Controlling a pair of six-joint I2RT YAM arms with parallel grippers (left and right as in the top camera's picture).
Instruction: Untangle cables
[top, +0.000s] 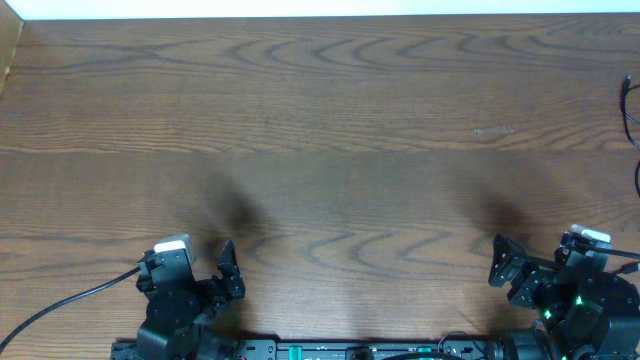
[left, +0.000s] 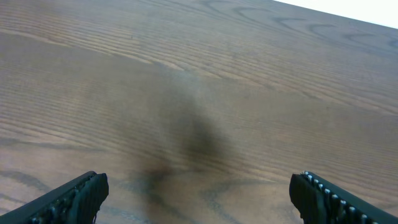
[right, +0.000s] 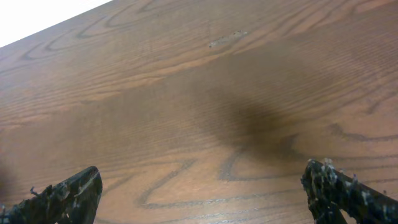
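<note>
Thin black cables (top: 627, 100), glimpsed at the right edge of the brown wooden table (top: 320, 100), are judged light, limp and best pinched along a free strand, while the left gripper (left: 199, 183) and right gripper (right: 202, 174) are held spread wide, empty.

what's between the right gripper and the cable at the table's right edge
Nothing visible. Only bare table lies between the open right gripper and the cable, which runs mostly out of the overhead frame.
</note>
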